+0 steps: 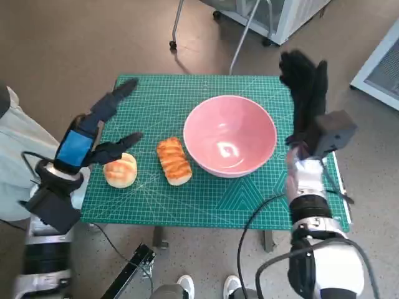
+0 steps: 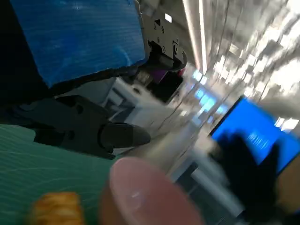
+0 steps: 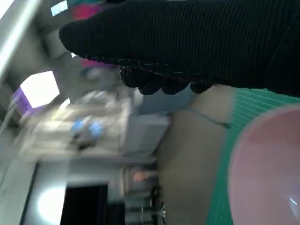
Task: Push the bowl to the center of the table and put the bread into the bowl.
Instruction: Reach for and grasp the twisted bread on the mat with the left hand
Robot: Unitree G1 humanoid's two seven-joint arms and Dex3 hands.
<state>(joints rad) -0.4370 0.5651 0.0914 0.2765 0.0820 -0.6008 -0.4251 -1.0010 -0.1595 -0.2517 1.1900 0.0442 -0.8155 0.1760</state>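
Sitting near centre, the bowl (image 1: pixel 230 135) looks placed; both breads (image 1: pixel 174 161) remain outside, left hand (image 1: pixel 100 134) and right hand (image 1: pixel 305 84) spread, empty.

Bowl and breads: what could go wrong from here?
1. The pink bowl sits right of the mat's centre with the long bread close to its left rim; a leftward push by the right hand may shove that bread.
2. The left hand hovers open over the round bun; it could knock it toward the near table edge.
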